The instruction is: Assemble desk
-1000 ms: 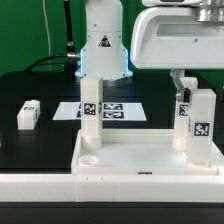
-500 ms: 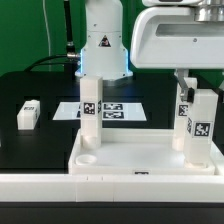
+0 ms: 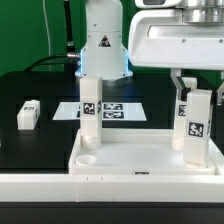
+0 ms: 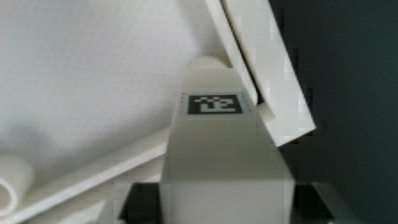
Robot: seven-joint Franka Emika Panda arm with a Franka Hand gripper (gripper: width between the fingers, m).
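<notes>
At the far left a loose leg (image 3: 28, 114) lies flat on the black table (image 3: 20, 150), well apart from the rest. Next, an upright leg (image 3: 90, 108) stands at the far left corner of the desk top (image 3: 130, 152). The marker board (image 3: 120, 110) lies just behind it. On the right, my pincer (image 3: 194, 90) is partly closed on the held leg (image 3: 200, 132), clamping its top end. I turn it upright in place at the top's near right corner. I cannot tell whether its foot is seated.

Black table (image 3: 25, 150) under the pincer (image 3: 193, 88). Marker board (image 3: 125, 110) flat on it, beyond the pincer and toward the exterior view's left. Long white border wall (image 3: 30, 184) along the table's near edge, in front of the pincer. Green backdrop (image 3: 25, 30) far behind.
</notes>
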